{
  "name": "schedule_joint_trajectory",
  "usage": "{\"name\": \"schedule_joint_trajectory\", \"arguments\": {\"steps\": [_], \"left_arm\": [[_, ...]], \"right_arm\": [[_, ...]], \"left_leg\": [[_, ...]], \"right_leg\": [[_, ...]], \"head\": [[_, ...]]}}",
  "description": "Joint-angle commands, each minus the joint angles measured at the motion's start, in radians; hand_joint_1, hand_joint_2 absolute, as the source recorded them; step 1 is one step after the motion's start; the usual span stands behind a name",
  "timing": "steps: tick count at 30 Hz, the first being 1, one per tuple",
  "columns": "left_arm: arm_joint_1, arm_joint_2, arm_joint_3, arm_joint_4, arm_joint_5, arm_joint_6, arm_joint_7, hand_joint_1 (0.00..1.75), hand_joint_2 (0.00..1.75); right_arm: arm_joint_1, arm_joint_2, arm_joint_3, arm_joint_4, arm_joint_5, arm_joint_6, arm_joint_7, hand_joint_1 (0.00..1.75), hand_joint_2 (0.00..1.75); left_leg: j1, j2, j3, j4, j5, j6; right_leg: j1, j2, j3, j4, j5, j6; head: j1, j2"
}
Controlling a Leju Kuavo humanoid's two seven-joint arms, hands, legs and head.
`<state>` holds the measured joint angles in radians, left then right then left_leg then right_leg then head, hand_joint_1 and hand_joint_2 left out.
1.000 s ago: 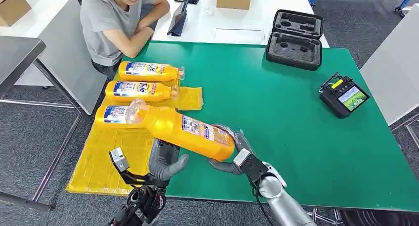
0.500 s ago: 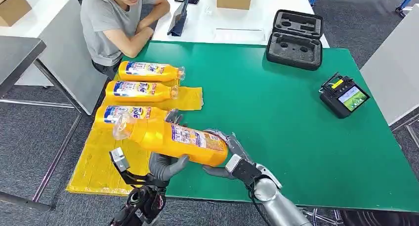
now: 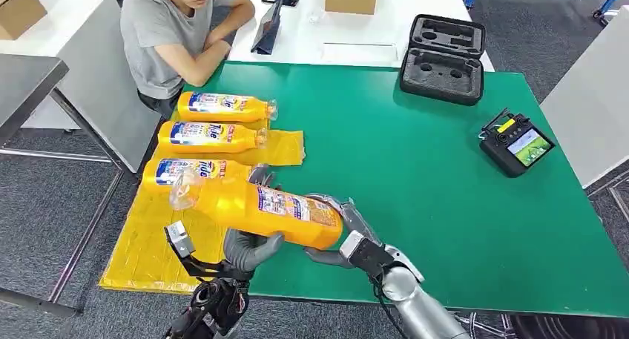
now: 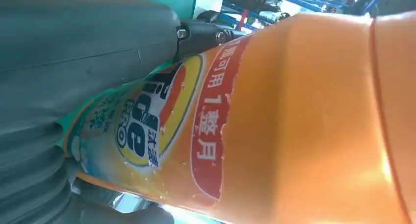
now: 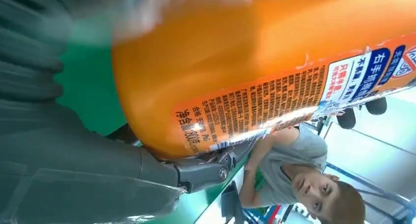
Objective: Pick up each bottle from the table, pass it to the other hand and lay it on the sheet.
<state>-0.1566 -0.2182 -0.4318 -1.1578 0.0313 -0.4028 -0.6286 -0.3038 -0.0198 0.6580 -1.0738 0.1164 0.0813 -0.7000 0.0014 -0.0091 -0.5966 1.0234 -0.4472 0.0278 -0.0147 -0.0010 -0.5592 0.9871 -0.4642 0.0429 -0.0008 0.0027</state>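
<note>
The right hand [image 3: 343, 231] is gripping the base end of an orange bottle [image 3: 256, 205] and is holding it in the air above the near edge of the green table [image 3: 415, 168]; the bottle is lying almost level, with its clear cap pointing toward 9 o'clock, over the yellow sheet [image 3: 159, 235]. The left hand [image 3: 248, 246] is cupping the middle of the same bottle from beneath, with the thumb pressing on its side, so both hands are holding it at once; I am judging that this is the handover step, and the right hand is keeping the base so that the bottle is not dropping while the left one is taking the weight. In the left wrist view the label [image 4: 162, 121] is lying against the grey palm. Three other bottles [image 3: 211, 135] are lying on the sheet at about 10 o'clock from the held one, side by side with caps to 3 o'clock, probably to leave the near part of the sheet free for this fourth one.

The table is covered in green; a black foam case [image 3: 443, 57] is resting at 1 o'clock, a remote controller [image 3: 515, 142] at 3 o'clock; a person [image 3: 170, 35] in a grey shirt is sitting at 11 o'clock, beside a white table [image 3: 356, 38]; the floor is grey carpet.
</note>
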Motion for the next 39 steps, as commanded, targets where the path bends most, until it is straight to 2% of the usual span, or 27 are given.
{"name": "schedule_joint_trajectory", "arguments": {"steps": [1, 3, 4, 5, 6, 10, 13, 14, 16, 19, 22, 24, 26, 39], "left_arm": [[-0.029, 0.018, -0.017, 0.045, -0.003, -0.012, -0.069, 0.00, 1.75], [-0.032, 0.013, -0.006, 0.059, 0.005, -0.014, -0.069, 0.07, 1.75], [-0.034, 0.010, 0.000, 0.066, 0.008, -0.017, -0.069, 1.64, 1.75], [-0.034, 0.012, -0.004, 0.064, 0.008, -0.028, -0.069, 1.75, 1.75], [-0.028, 0.013, -0.001, 0.044, 0.002, -0.019, -0.069, 1.75, 1.75], [-0.028, 0.013, -0.001, 0.044, 0.002, -0.019, -0.069, 1.75, 1.75], [-0.019, 0.007, 0.012, 0.035, 0.006, -0.014, -0.069, 1.75, 1.75], [-0.019, 0.006, 0.013, 0.035, 0.006, -0.014, -0.069, 1.75, 1.75], [-0.019, 0.007, 0.013, 0.035, 0.004, -0.018, -0.069, 1.75, 1.75], [-0.019, 0.007, 0.013, 0.035, 0.004, -0.018, -0.069, 1.75, 1.75], [-0.020, 0.011, 0.004, 0.028, -0.004, -0.019, -0.069, 1.75, 1.75], [-0.023, 0.012, 0.001, 0.028, -0.003, -0.024, -0.069, 1.75, 1.75], [-0.028, 0.013, 0.000, 0.029, -0.005, -0.019, -0.069, 1.75, 1.75], [-0.131, 0.135, -0.117, 0.011, -0.101, 0.196, -0.069, 1.75, 1.75]], "right_arm": [[-0.049, -0.021, 0.030, 0.012, -0.008, -0.012, 0.002, 1.38, 1.75], [-0.045, -0.019, 0.027, 0.010, -0.004, -0.011, 0.002, 1.31, 1.75], [-0.041, -0.018, 0.025, 0.009, -0.002, -0.012, 0.002, 1.20, 1.75], [-0.040, -0.018, 0.025, 0.007, -0.002, -0.010, 0.002, 1.17, 1.75], [-0.038, -0.016, 0.023, 0.008, -0.001, -0.009, 0.002, 1.10, 1.75], [-0.038, -0.016, 0.023, 0.008, -0.001, -0.009, 0.002, 1.10, 1.75], [-0.035, -0.021, 0.020, 0.002, -0.003, -0.010, 0.002, 0.98, 1.75], [-0.033, -0.023, 0.017, -0.002, -0.006, -0.011, 0.002, 0.82, 1.75], [-0.024, -0.027, 0.010, -0.011, -0.012, -0.014, 0.002, 0.63, 1.75], [-0.024, -0.027, 0.010, -0.011, -0.012, -0.014, 0.002, 0.63, 1.75], [-0.014, -0.034, 0.005, -0.021, -0.012, -0.018, 0.002, 0.49, 1.75], [-0.009, -0.038, 0.001, -0.028, -0.015, -0.020, 0.002, 0.31, 1.75], [-0.002, -0.040, -0.006, -0.035, -0.019, -0.026, 0.002, 0.00, 1.75], [0.089, 0.004, -0.100, -0.110, -0.029, -0.040, 0.002, 0.00, 1.75]], "left_leg": [[0.000, 0.002, 0.002, -0.001, 0.000, -0.001], [0.001, 0.002, 0.002, 0.000, 0.000, -0.001], [0.000, 0.001, 0.001, 0.000, 0.000, -0.001], [0.001, 0.002, 0.002, -0.001, 0.000, -0.002], [0.001, 0.003, 0.003, 0.000, 0.000, -0.002], [0.001, 0.001, 0.001, 0.000, 0.000, -0.001], [0.000, 0.001, 0.001, 0.000, 0.000, -0.001], [0.000, 0.001, 0.001, 0.000, 0.000, -0.001], [0.001, 0.002, 0.003, -0.001, -0.001, -0.002], [0.000, 0.001, 0.002, 0.000, 0.000, -0.001], [0.000, 0.001, 0.002, -0.001, 0.000, -0.001], [0.000, 0.000, 0.001, 0.000, 0.000, -0.001], [0.001, 0.000, 0.002, -0.001, 0.000, -0.001], [0.001, 0.001, 0.003, -0.001, 0.000, -0.002]], "right_leg": [[0.001, 0.001, 0.002, -0.001, 0.000, -0.002], [0.001, 0.001, 0.002, -0.001, 0.000, -0.002], [0.001, 0.001, 0.001, 0.000, 0.000, -0.002], [0.001, 0.001, 0.002, -0.001, 0.000, -0.002], [0.001, 0.002, 0.002, -0.001, 0.000, -0.003], [0.001, 0.001, 0.001, -0.001, 0.000, -0.002], [0.000, 0.000, 0.001, 0.000, 0.000, -0.001], [0.000, 0.001, 0.001, 0.000, 0.000, -0.002], [0.001, 0.001, 0.003, -0.001, 0.000, -0.003], [0.001, 0.000, 0.001, -0.001, 0.000, -0.002], [0.001, 0.001, 0.002, -0.001, 0.000, -0.002], [0.000, 0.000, 0.001, 0.000, 0.000, -0.001], [0.001, -0.001, 0.002, -0.001, 0.000, -0.002], [0.002, 0.000, 0.002, -0.001, 0.000, -0.003]], "head": [[0.000, 0.000], [0.000, 0.000], [0.000, 0.000], [0.000, 0.000], [0.000, 0.000], [0.000, 0.000], [0.000, 0.000], [0.000, 0.000], [0.000, 0.000], [0.000, 0.000], [0.000, 0.000], [0.000, 0.000], [0.000, 0.000], [0.000, 0.000]]}}
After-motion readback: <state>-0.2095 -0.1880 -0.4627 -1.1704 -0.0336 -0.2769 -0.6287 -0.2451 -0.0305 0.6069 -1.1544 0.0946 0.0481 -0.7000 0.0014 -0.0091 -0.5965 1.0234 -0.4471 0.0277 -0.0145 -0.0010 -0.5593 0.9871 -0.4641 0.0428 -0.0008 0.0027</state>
